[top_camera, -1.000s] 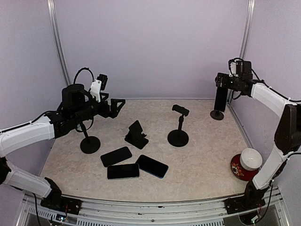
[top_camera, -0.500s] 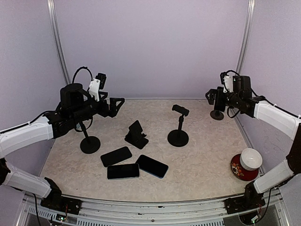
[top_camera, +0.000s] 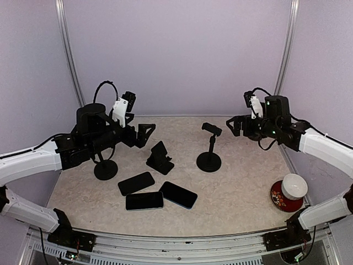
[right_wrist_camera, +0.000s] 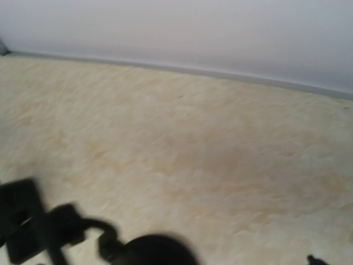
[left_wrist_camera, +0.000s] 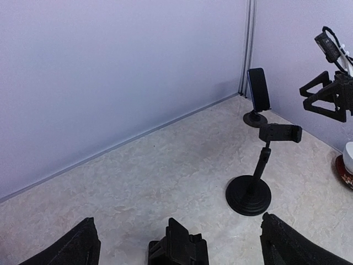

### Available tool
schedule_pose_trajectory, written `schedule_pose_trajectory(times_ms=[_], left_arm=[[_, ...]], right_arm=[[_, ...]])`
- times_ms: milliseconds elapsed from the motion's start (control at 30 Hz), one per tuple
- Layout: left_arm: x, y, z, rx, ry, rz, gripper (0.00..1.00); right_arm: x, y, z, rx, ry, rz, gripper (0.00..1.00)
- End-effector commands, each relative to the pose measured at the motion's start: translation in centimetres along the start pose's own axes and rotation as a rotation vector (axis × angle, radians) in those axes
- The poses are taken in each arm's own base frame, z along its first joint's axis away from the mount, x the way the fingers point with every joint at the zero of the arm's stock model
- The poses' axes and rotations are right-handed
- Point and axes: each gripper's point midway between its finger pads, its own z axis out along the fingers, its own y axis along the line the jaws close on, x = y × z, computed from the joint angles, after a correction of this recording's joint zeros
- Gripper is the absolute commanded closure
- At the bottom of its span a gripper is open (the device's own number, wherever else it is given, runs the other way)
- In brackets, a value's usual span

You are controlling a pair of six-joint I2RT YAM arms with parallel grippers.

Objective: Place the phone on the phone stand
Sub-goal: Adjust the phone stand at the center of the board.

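Both jaws spread wide, gripping nothing. My left claw [top_camera: 144, 134] and right claw [top_camera: 237, 126] hang above the marbled beige table [top_camera: 242, 187]. Three flat black phones [top_camera: 144, 201] lie clustered on it, well apart from both: roughly 6 o'clock of the left claw, 8 o'clock of the right. The black round-base clamp stand [top_camera: 209, 150] stands between the claws, near the right one, at its 8 o'clock.

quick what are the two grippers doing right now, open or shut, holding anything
Left gripper: open, holding nothing.
Right gripper: open, holding nothing.
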Motion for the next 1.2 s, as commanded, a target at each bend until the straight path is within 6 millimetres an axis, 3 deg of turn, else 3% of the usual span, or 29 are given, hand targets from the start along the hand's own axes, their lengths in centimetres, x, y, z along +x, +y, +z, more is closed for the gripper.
schedule_pose_trajectory(times_ms=[0, 200, 600, 867, 1033, 1167], left_arm=[[-1.3, -0.3, -1.9, -0.04, -0.007, -0.058, 0.01], [0.6, -0.3, -3.1, -0.031, 0.009, -0.196, 0.01], [4.6, -1.3, -1.5, -0.147, 0.151, -0.311, 0.01], [6.7, -2.7, -0.3, -0.157, 0.207, -0.302, 0.01], [7.6, -3.0, -0.4, -0.153, 0.223, -0.3, 0.01], [9.7, -3.4, -0.8, -0.145, 0.242, -0.308, 0.01]], right_arm=[[-0.2, 2.0, -2.1, -0.044, -0.004, -0.043, 0.0], [0.0, 2.7, -3.3, -0.069, 0.027, -0.073, 0.0], [-0.3, 2.5, -4.6, -0.047, 0.035, -0.095, 0.0], [0.1, 4.8, -4.1, -0.135, 0.088, -0.15, 0.0], [0.4, 7.2, -4.3, -0.245, 0.096, -0.172, 0.0], [0.6, 7.0, -3.1, -0.203, 0.099, -0.173, 0.0]])
